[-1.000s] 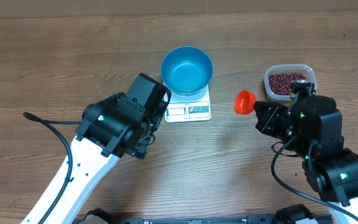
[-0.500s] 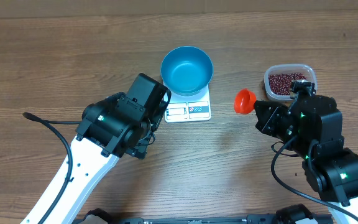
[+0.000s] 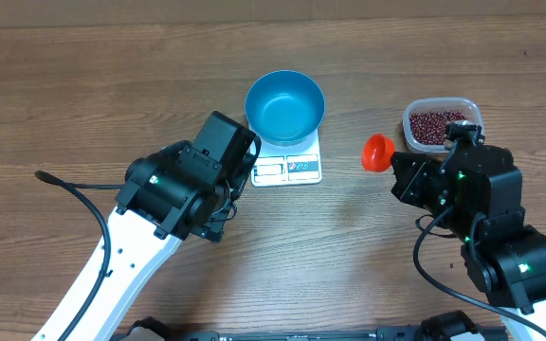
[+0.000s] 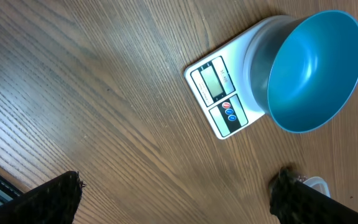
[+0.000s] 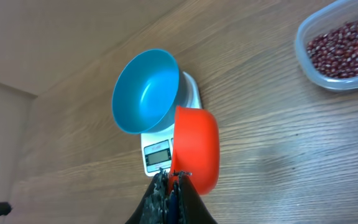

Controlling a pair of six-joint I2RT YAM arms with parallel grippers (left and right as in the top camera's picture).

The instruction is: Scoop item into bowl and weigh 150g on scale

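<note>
The blue bowl [image 3: 284, 107] stands on the white scale [image 3: 287, 169] at the table's middle back, and its inside [image 4: 312, 68] shows no beans. The item, dark red beans [image 3: 439, 126], fills a clear tub [image 3: 441, 125] to the right. My right gripper [image 5: 173, 180] is shut on the handle of a red scoop [image 5: 194, 146]. That scoop [image 3: 377, 152] hangs between the scale and the tub. My left gripper [image 4: 176, 190] is open over bare wood just left of the scale [image 4: 219, 99], with nothing between its fingers.
A black cable [image 3: 74, 185] trails over the table at the left beside the left arm. The right wrist view shows the tub [image 5: 340, 46] at the upper right and the bowl [image 5: 145, 90] behind the scoop.
The red scoop has shifted slightly right, toward the tub of beans. The left arm has not moved.
</note>
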